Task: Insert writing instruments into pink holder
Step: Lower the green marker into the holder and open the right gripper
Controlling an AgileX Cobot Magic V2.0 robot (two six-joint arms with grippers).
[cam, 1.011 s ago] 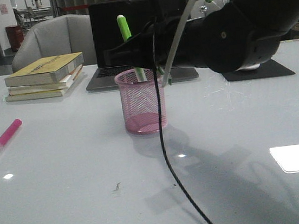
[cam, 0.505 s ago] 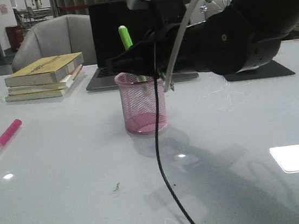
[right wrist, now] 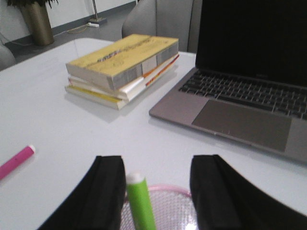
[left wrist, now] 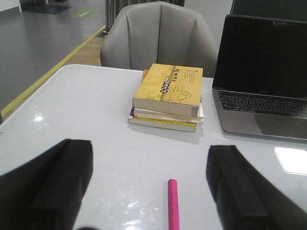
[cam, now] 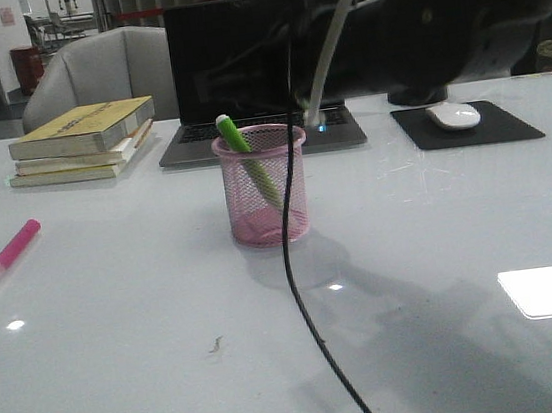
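The pink mesh holder (cam: pixel 267 206) stands at the table's middle. Inside it the green marker (cam: pixel 247 157) leans to the left, its top just above the rim. In the right wrist view my right gripper (right wrist: pixel 158 165) is open above the holder's rim (right wrist: pixel 178 190). The green marker (right wrist: pixel 140 203) stands loose between the fingers, close to one of them. The magenta marker (cam: pixel 9 254) lies on the table at the far left. My left gripper (left wrist: pixel 151 153) hangs open above the magenta marker (left wrist: pixel 172 207), which points between its fingers.
A stack of books (cam: pixel 86 140) lies at the back left, an open laptop (cam: pixel 240 80) behind the holder, a mouse (cam: pixel 454 116) on a black mat at the back right. The right arm (cam: pixel 426 32) hangs over the laptop. Its black cable (cam: pixel 296 264) drops in front of the holder.
The right gripper opened and let go of the green marker, which sank into the holder and tipped left. The right arm began to rise.
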